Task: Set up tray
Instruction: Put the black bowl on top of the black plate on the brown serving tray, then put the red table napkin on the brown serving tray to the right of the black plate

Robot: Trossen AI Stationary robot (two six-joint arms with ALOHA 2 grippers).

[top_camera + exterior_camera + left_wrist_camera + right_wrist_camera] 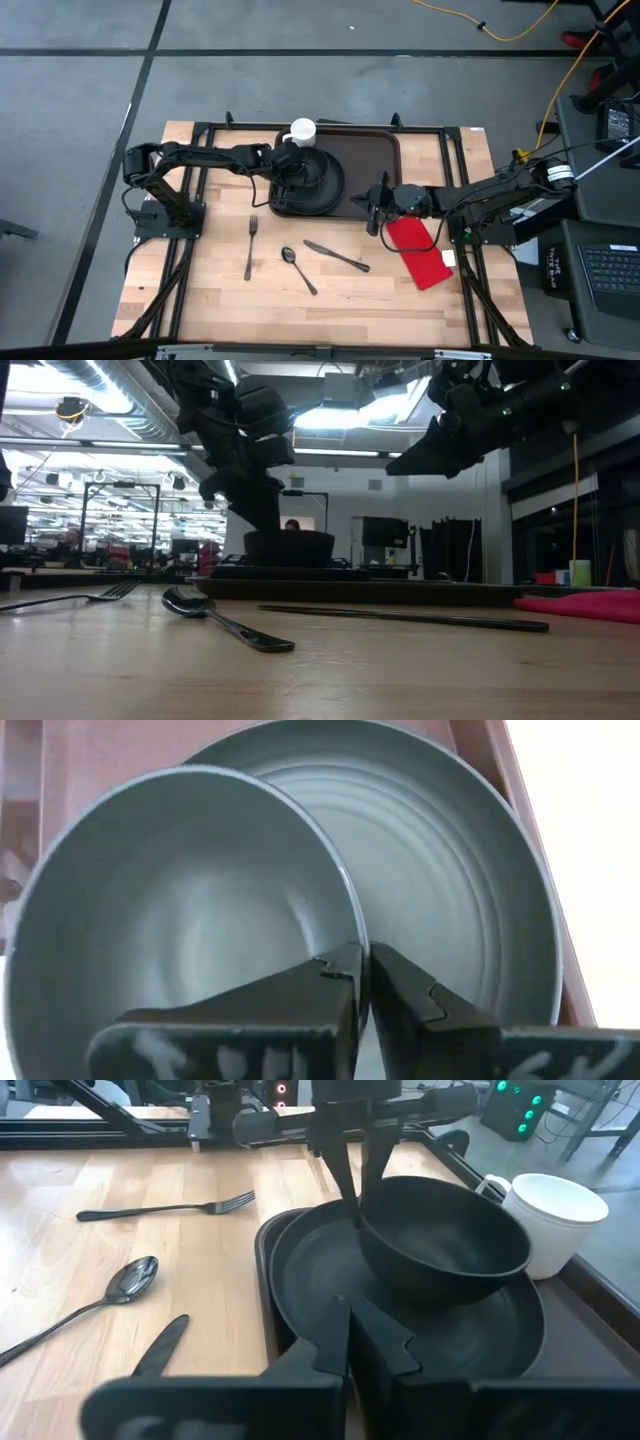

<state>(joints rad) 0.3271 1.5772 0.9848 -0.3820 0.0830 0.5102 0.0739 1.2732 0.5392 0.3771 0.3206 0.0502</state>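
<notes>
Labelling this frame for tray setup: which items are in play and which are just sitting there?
In play:
tray
black plate on the tray
black bowl on the plate, rim pinched by left gripper
white mug on the tray

Lying on the table:
fork
spoon
knife
red napkin
right gripper nearby

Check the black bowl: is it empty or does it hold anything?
Empty. The left wrist view shows the bowl's bare inside, with the left gripper shut on its rim; it sits on the black plate.
</notes>
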